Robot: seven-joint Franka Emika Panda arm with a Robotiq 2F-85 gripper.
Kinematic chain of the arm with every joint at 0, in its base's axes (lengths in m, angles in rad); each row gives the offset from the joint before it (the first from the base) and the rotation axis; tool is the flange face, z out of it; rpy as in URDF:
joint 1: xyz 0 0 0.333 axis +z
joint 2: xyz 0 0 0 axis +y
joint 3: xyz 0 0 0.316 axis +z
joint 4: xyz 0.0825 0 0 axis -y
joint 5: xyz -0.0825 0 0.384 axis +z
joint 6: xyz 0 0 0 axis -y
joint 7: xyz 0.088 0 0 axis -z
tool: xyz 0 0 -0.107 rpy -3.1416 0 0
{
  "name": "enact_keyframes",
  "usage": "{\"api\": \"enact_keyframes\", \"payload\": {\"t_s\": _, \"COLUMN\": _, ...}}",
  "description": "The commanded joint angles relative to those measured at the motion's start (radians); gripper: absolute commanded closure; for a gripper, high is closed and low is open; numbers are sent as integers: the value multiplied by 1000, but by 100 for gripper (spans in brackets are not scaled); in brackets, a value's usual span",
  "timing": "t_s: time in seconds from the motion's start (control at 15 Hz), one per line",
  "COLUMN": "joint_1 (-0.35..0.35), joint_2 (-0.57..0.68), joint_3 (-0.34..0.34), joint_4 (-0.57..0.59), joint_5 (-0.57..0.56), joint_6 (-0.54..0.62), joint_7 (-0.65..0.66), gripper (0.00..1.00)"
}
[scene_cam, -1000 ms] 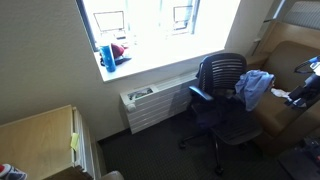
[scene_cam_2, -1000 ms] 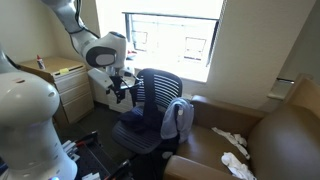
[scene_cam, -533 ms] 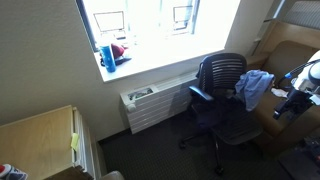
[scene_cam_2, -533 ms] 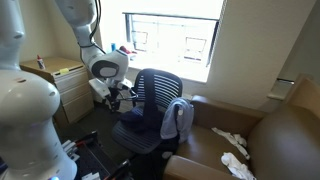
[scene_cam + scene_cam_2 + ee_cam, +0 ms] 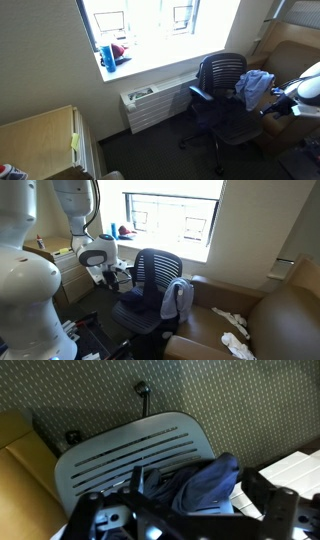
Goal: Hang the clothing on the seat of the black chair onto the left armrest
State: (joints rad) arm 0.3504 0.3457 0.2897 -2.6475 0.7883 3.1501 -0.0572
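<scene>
The black chair (image 5: 222, 92) stands by the window and shows in both exterior views (image 5: 150, 280). The blue clothing (image 5: 255, 88) is draped over one of its armrests and hangs down its side (image 5: 178, 298). A dark blue cloth lies on the seat. My gripper (image 5: 274, 108) hovers beside the chair, apart from the clothing; it also shows in an exterior view (image 5: 116, 276). In the wrist view my gripper (image 5: 185, 522) is open and empty, its fingers wide apart, looking at the chair's slatted seat (image 5: 120, 450) and the dark blue cloth (image 5: 205, 482).
A brown couch (image 5: 270, 320) with white cloth (image 5: 232, 330) on it stands close beside the chair. A white radiator (image 5: 150, 105) runs under the window sill (image 5: 120, 62). A wooden cabinet (image 5: 40, 140) stands further off.
My gripper has moved lower and closer to the chair. The clothing stays hanging on the armrest and the chair has not moved.
</scene>
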Motion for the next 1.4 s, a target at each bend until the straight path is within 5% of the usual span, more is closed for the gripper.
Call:
{"api": "enact_keyframes", "payload": {"t_s": 0.0, "joint_1": 66, "joint_2": 246, "joint_3": -33, "joint_4": 200, "joint_5": -55, "joint_6": 127, "joint_7": -6, "gripper": 0}}
{"api": "enact_keyframes", "payload": {"t_s": 0.07, "joint_1": 79, "joint_2": 274, "joint_3": -78, "joint_4": 225, "joint_5": -180, "joint_6": 87, "joint_7": 92, "gripper": 0}}
{"api": "enact_keyframes", "payload": {"t_s": 0.13, "joint_1": 48, "joint_2": 175, "joint_3": -21, "joint_4": 123, "joint_5": -187, "joint_6": 97, "joint_7": 127, "gripper": 0}}
{"api": "enact_keyframes", "payload": {"t_s": 0.47, "joint_1": 60, "joint_2": 195, "joint_3": -61, "joint_4": 114, "joint_5": -292, "joint_6": 126, "joint_7": 209, "gripper": 0}}
{"api": "enact_keyframes", "payload": {"t_s": 0.53, "joint_1": 159, "joint_2": 240, "joint_3": -184, "joint_4": 127, "joint_5": -305, "joint_6": 131, "joint_7": 272, "gripper": 0}}
{"api": "enact_keyframes", "payload": {"t_s": 0.6, "joint_1": 166, "joint_2": 300, "joint_3": -217, "joint_4": 150, "joint_5": -323, "joint_6": 197, "joint_7": 299, "gripper": 0}}
{"api": "enact_keyframes", "payload": {"t_s": 0.67, "joint_1": 99, "joint_2": 368, "joint_3": -174, "joint_4": 195, "joint_5": -341, "joint_6": 219, "joint_7": 320, "gripper": 0}}
{"api": "enact_keyframes", "payload": {"t_s": 0.87, "joint_1": 90, "joint_2": 557, "joint_3": -191, "joint_4": 328, "joint_5": -373, "joint_6": 369, "joint_7": 364, "gripper": 0}}
{"api": "enact_keyframes", "payload": {"t_s": 0.93, "joint_1": 135, "joint_2": 578, "joint_3": -237, "joint_4": 417, "joint_5": -348, "joint_6": 304, "joint_7": 367, "gripper": 0}}
{"api": "enact_keyframes", "payload": {"t_s": 1.0, "joint_1": 58, "joint_2": 662, "joint_3": -177, "joint_4": 471, "joint_5": -377, "joint_6": 315, "joint_7": 395, "gripper": 0}}
{"api": "enact_keyframes", "payload": {"t_s": 1.2, "joint_1": -50, "joint_2": 747, "joint_3": -118, "joint_4": 673, "joint_5": -426, "joint_6": 42, "joint_7": 412, "gripper": 0}}
{"api": "enact_keyframes", "payload": {"t_s": 1.27, "joint_1": 31, "joint_2": 678, "joint_3": -162, "joint_4": 544, "joint_5": -403, "joint_6": 142, "joint_7": 416, "gripper": 0}}
{"api": "enact_keyframes", "payload": {"t_s": 1.33, "joint_1": 1, "joint_2": 708, "joint_3": -148, "joint_4": 605, "joint_5": -414, "joint_6": 93, "joint_7": 418, "gripper": 0}}
